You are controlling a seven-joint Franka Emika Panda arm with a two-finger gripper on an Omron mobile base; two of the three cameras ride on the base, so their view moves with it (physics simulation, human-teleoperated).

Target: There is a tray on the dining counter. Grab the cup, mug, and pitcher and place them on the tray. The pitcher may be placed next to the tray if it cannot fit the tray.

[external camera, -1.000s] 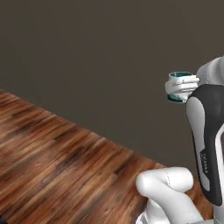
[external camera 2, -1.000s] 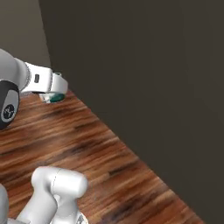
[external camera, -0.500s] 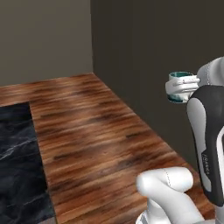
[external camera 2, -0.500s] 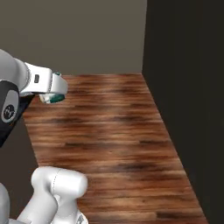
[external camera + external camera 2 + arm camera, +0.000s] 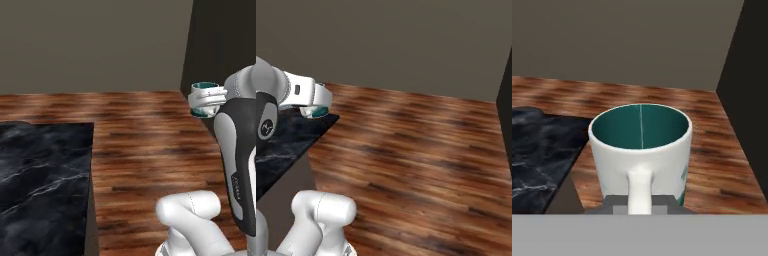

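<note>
My claw (image 5: pixel 640 209) is mostly cut off at the bottom of the hand view; I can make out just the grey tips on either side of the mug's handle, closed tight on it. The mug (image 5: pixel 640 152) sits upright right in front of the lens, teal inside showing, white wall facing me, and its lower part is hidden. From the left base view I see the mug (image 5: pixel 203 99) up in the air beside my white forearm, which covers its right side. In the right base view only a sliver of teal and white (image 5: pixel 318 109) peeks out past the wrist. A corner of the black veined surface (image 5: pixel 45 180) lies below left, over the wooden floor (image 5: pixel 416 165). A dark wall panel (image 5: pixel 220 45) stands at right.
</note>
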